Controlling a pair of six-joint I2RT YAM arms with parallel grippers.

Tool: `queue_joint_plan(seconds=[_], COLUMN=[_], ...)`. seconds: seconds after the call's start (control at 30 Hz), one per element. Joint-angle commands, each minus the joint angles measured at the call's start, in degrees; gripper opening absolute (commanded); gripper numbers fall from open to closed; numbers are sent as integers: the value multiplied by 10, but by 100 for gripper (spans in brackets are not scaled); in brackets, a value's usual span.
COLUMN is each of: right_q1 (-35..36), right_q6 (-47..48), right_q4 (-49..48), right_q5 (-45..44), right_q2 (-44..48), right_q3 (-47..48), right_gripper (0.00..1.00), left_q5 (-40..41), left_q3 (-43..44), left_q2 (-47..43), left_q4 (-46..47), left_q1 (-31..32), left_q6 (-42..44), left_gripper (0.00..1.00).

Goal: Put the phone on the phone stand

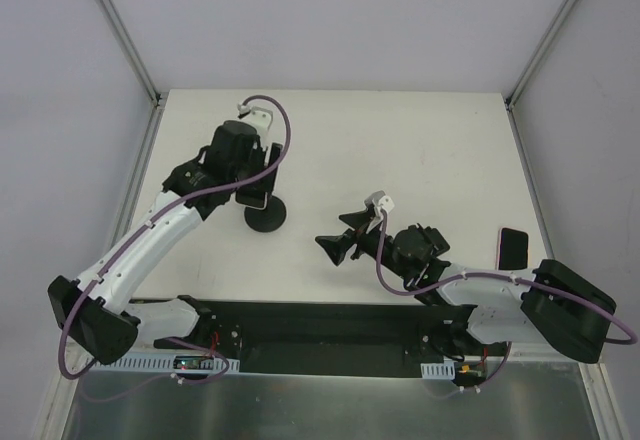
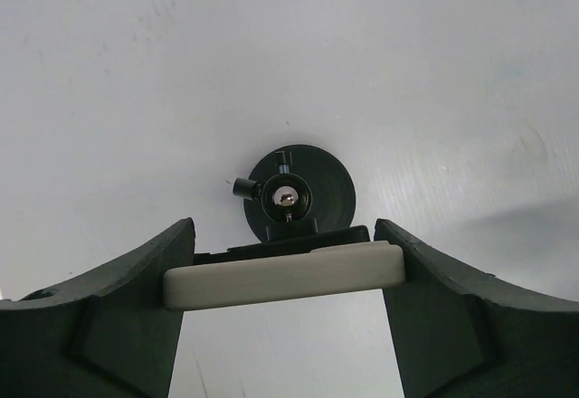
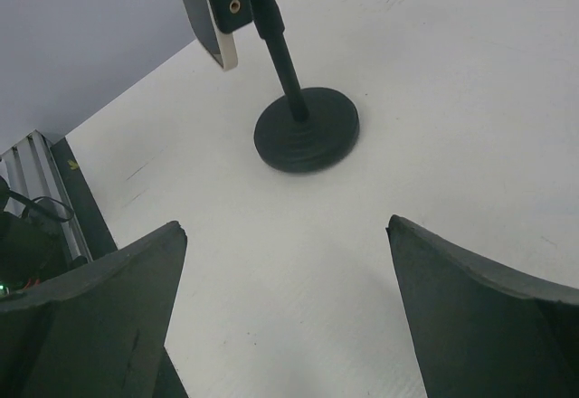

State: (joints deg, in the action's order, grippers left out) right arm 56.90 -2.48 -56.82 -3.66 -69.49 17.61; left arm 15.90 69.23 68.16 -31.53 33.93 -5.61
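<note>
My left gripper [image 1: 258, 182] is shut on a phone [image 1: 253, 199] in a white case, held edge-up right above the black phone stand [image 1: 266, 219]. In the left wrist view the phone's white edge [image 2: 282, 276] spans the two fingers [image 2: 136, 298], with the stand's black cradle [image 2: 308, 238] against it and the round base [image 2: 303, 192] below. In the right wrist view the phone [image 3: 210, 18] sits at the clamp on top of the stand's post [image 3: 288, 68]. My right gripper [image 1: 335, 245] is open and empty, to the right of the stand, pointing at it.
A second dark phone [image 1: 513, 248] lies flat on the white table [image 1: 420, 150] at the right edge, near the right arm's base. Grey enclosure walls stand on three sides. A black rail [image 1: 320, 330] runs along the near edge.
</note>
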Motion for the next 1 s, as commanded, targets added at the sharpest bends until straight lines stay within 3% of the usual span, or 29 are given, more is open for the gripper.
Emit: queue_joint_plan(seconds=[0.0,0.1,0.23,0.37,0.5,0.73,0.97], right_q1=[-4,-4,-5,-7,-11,-19,-29], right_q6=[-15,-17,-20,-22,-41,-64,-72], right_q4=[-37,-38,-38,-40,-46,-78,-77], right_q5=[18,23,26,27,23,58,53], right_q2=[19,26,32,35,25,-11,-4], right_q3=[0,-3,-9,-10,-11,-1,-6], right_gripper=[95,96,96,96,96,96,96], left_q5=[-48,-71,-195,-244,-247,-265,-249], left_q3=[89,133,171,236,336,506,529], left_q2=[26,78,140,229,340,471,515], left_q4=[129,160,244,297,287,263,271], left_q1=[-81,-133,-258,-306,-323,-353,-379], left_q6=[87,114,112,166,219,192,198], left_gripper=[0,0,0,0,0,0,0])
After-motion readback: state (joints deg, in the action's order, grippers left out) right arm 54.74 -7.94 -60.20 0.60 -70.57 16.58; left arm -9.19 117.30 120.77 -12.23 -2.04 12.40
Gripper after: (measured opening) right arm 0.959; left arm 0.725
